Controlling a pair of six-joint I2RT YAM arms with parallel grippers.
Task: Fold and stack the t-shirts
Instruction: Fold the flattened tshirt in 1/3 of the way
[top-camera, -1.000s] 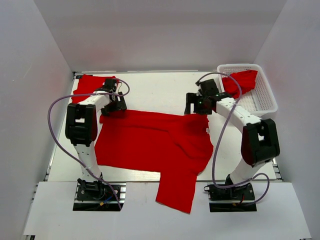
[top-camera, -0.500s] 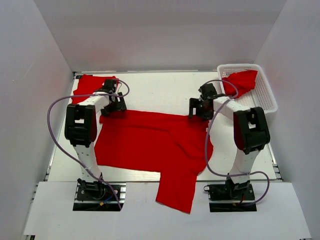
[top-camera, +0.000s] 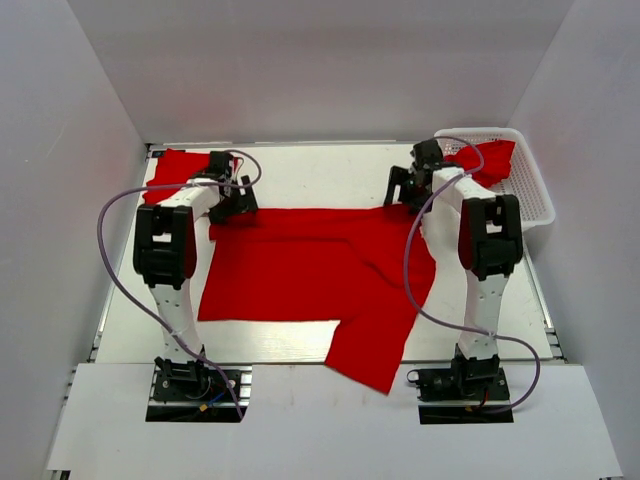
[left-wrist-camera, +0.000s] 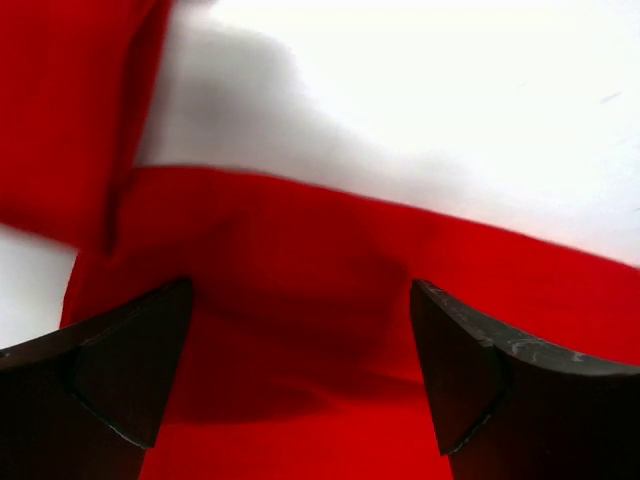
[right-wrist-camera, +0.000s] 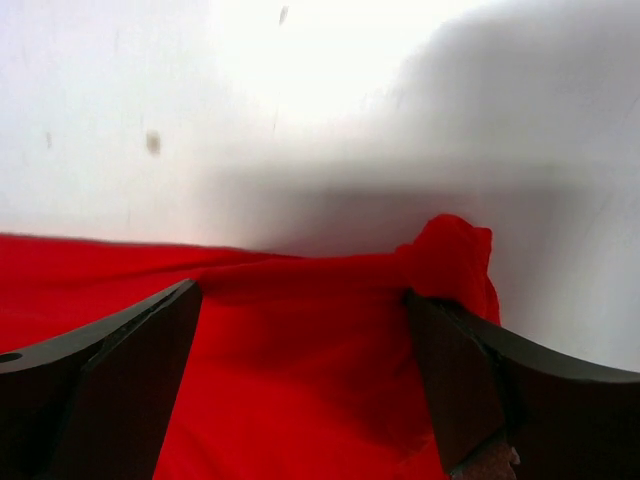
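Note:
A red t-shirt (top-camera: 300, 270) lies spread flat on the white table, one part hanging toward the near edge. My left gripper (top-camera: 235, 205) sits at its far left edge and my right gripper (top-camera: 405, 190) at its far right corner. In the left wrist view the jaws (left-wrist-camera: 300, 290) stand wide apart over the red cloth (left-wrist-camera: 300, 380). In the right wrist view the jaws (right-wrist-camera: 302, 292) also stand wide apart, with cloth (right-wrist-camera: 300, 380) between them and a small bunch (right-wrist-camera: 450, 250) at the right fingertip. Both grippers are open.
A second red shirt (top-camera: 175, 165) lies at the far left corner, just beyond the left gripper. A white basket (top-camera: 535, 205) at the far right holds another red shirt (top-camera: 490, 160). White walls enclose the table.
Both grippers moved toward the far edge, and the shirt slid that way with them. Its far edge is now straight and its body flatter. The right arm's elbow swung left and toward the far edge.

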